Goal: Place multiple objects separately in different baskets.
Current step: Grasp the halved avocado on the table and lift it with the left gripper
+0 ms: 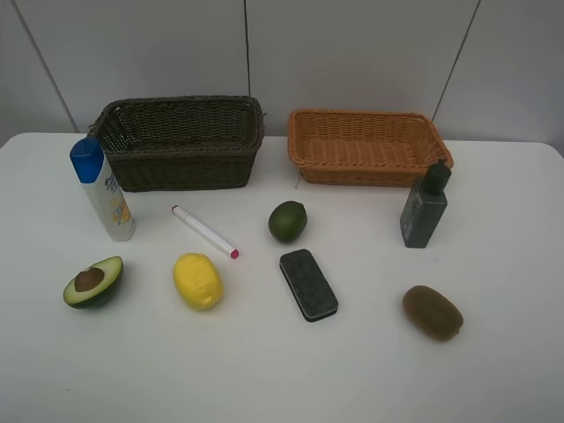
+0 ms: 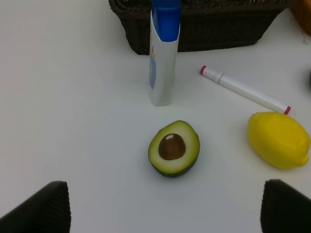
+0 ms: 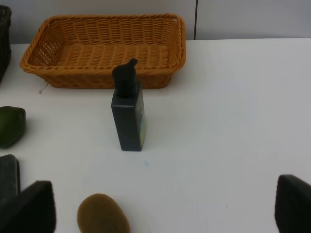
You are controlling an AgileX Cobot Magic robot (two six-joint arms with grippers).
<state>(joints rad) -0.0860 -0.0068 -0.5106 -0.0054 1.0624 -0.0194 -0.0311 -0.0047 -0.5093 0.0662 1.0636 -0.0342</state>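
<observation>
L fingers [image 2: 41, 208]: blk, ribbed | R fingers [image 3: 29, 208]: blk, blocky

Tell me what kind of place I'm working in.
Likely a lab test bench: a plain white table against grey wall panels, with unrelated props like the lemon and eraser laid out before a dark brown basket and an orange basket.
</observation>
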